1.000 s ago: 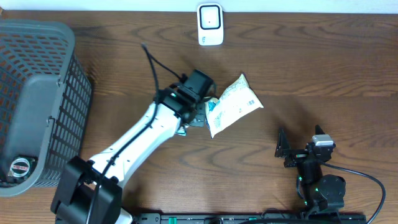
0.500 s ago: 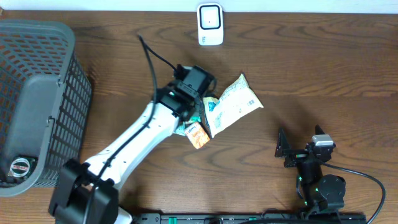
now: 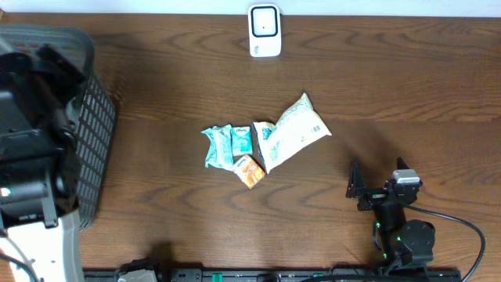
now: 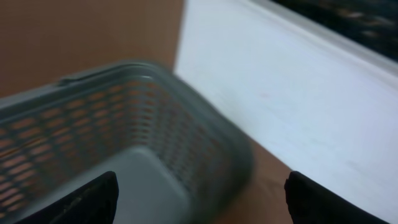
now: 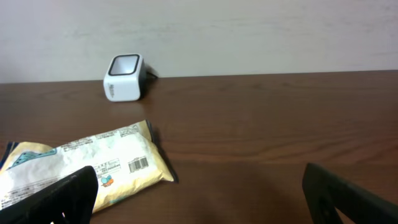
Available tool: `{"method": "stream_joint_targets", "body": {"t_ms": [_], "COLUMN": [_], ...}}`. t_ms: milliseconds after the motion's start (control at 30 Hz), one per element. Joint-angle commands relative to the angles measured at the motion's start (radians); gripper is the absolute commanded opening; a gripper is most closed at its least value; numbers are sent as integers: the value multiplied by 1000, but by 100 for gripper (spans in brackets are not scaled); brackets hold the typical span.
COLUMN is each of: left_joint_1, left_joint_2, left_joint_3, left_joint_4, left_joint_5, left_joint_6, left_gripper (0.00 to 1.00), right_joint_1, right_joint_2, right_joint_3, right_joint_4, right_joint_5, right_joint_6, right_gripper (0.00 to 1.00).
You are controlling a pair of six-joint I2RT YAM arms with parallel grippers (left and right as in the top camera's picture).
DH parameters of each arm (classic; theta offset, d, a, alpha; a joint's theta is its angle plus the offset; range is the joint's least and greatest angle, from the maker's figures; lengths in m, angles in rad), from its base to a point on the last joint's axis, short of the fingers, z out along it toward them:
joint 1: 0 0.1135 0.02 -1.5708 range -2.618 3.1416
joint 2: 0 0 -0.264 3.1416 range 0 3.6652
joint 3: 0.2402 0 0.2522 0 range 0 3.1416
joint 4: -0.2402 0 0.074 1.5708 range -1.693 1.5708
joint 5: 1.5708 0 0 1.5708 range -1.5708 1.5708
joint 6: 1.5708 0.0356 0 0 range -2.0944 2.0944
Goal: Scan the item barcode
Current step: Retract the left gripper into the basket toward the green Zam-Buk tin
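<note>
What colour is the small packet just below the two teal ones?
Orange. The small packet shows best in the overhead view.

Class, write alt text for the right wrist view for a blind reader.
A pale snack bag with a barcode lies on a brown wooden table; a small white scanner stands behind it by the wall.
</note>
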Motion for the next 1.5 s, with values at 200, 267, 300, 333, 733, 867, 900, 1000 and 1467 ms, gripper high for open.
{"method": "stream_joint_targets", "body": {"t_ms": [200, 267, 300, 333, 733, 867, 900, 1000, 1467], "left_joint_1": [391, 442, 463, 488, 593, 607, 607, 608, 644], "left_joint_2": [257, 320, 349, 385, 550, 550, 550, 553, 578], "left_joint_3": [8, 8, 8, 8, -208, -307, -322, -361, -500], "left_joint_4": [-224, -264, -282, -303, -225, -95, -70, -8, 161], "left_joint_5": [-23, -23, -22, -22, -18, 4, 4, 35, 72], "left_joint_6": [-75, -114, -130, -144, -174, -127, -113, -77, -54], "left_gripper": [85, 85, 85, 85, 85, 85, 85, 85, 84], "right_joint_1": [-3, -3, -3, -3, -3, -3, -3, -3, -3], "right_joint_2": [-5, -5, -5, -5, -5, -5, -5, -5, -5], "right_joint_3": [-1, -1, -1, -1, -1, -1, -1, -1, -1], "right_joint_4": [-4, -4, -4, -4, -5, -5, -4, -4, -4], "right_joint_5": [-5, -5, -5, -5, -5, -5, -5, -5, -5], "right_joint_6": [-6, -6, -6, -6, -6, -6, -6, -6, -6], "right_gripper": [99, 99, 99, 99, 99, 99, 99, 99, 99]}}
